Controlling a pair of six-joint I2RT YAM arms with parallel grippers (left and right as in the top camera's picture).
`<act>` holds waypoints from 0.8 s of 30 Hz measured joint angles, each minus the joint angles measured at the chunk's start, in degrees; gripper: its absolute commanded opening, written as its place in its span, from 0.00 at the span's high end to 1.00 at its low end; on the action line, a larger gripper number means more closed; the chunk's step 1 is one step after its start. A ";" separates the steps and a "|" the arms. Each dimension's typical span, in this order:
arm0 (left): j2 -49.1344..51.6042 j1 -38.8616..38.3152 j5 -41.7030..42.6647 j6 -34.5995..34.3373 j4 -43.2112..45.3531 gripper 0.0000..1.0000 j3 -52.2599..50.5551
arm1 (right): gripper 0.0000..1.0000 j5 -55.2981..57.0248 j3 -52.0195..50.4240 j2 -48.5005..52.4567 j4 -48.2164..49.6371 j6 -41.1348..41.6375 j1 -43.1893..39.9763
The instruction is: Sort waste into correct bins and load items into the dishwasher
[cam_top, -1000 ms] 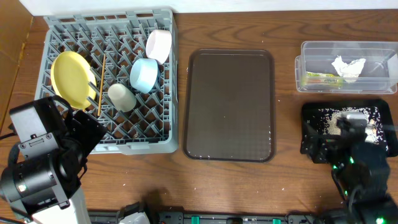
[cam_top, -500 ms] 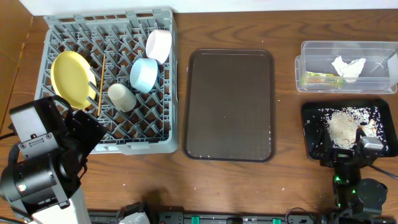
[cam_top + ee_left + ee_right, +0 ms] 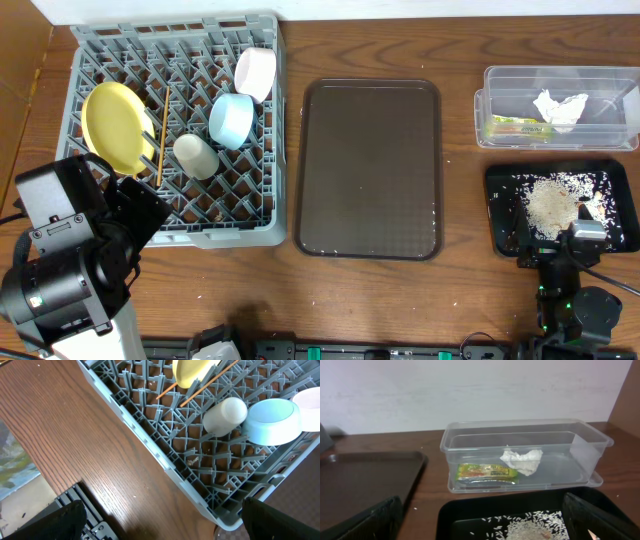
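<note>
The grey dishwasher rack point(image 3: 180, 235) holds the yellow plate point(image 3: 113, 125), wooden chopsticks point(image 3: 161, 140), cream cup point(image 3: 196, 156), light blue bowl point(image 3: 232, 118) and pinkish-white bowl point(image 3: 255, 73). A white tissue point(image 3: 560, 106) and a yellow-green wrapper point(image 3: 518, 126) lie in the clear tub point(image 3: 490, 100). Rice scraps point(image 3: 553, 205) are piled in the black tray point(image 3: 497, 215). My left gripper point(image 3: 162, 530) hangs open over the table beside the rack's near corner point(image 3: 165, 462). My right gripper point(image 3: 482, 527) is open and empty at the black tray's near edge point(image 3: 470, 505), facing the tub point(image 3: 590, 450).
A large dark brown serving tray point(image 3: 370, 170) lies between the rack and the bins, seen also at the left of the right wrist view as the brown tray point(image 3: 365, 480). My left arm's base point(image 3: 60, 280) stands at the front left. A white wall backs the table.
My right arm has drawn back from over the black tray toward the table's front edge, uncovering the rice pile. The left arm and the dishes have not moved.
</note>
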 measured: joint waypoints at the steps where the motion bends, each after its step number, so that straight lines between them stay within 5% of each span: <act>1: 0.00 0.00 0.02 0.00 0.00 0.01 0.00 | 0.01 0.02 0.00 0.00 0.00 -0.37 0.00; 24: 0.00 0.00 0.02 0.00 0.00 0.01 0.00 | 0.01 2.95 0.00 -0.02 -0.28 -2.27 11.58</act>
